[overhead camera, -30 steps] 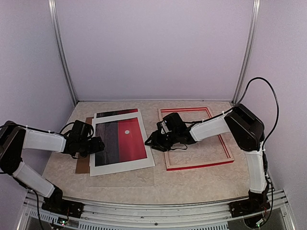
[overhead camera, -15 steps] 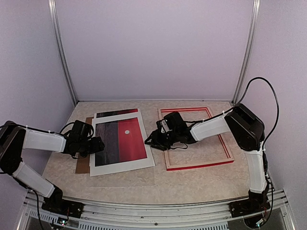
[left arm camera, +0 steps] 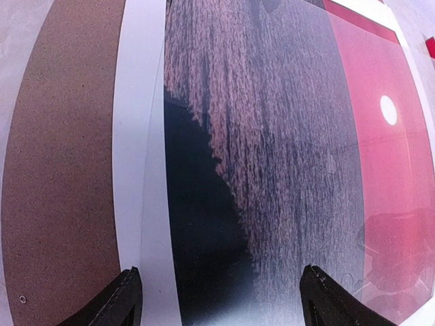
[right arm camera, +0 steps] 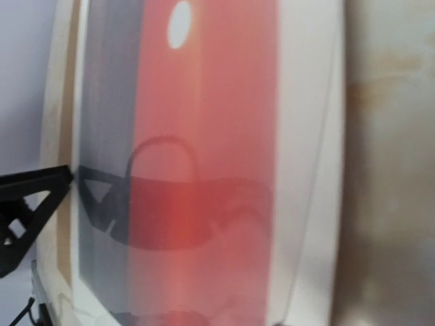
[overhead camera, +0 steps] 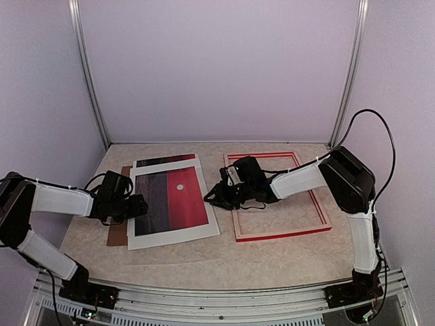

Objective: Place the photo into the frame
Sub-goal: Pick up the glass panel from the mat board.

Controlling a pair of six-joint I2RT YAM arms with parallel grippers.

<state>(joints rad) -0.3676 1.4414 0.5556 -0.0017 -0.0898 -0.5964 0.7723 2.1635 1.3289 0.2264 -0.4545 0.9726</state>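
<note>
Red frame (overhead camera: 284,233) 1 | photo (overhead camera: 170,200) 1 | white mat (overhead camera: 173,237) 1 | brown board (overhead camera: 117,234) 1

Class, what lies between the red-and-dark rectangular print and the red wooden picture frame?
Top view: the white mat sheet's border, the right gripper, then a strip of beige tabletop.

The photo (overhead camera: 173,199) lies left of the frame (overhead camera: 284,233).

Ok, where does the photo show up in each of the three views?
Top external: the photo lies left of centre, in the lower half.
Left wrist: the photo fills most of the picture, red half at right.
Right wrist: the photo fills the left and middle, blurred.
Shared landmark: its white dot.
</note>
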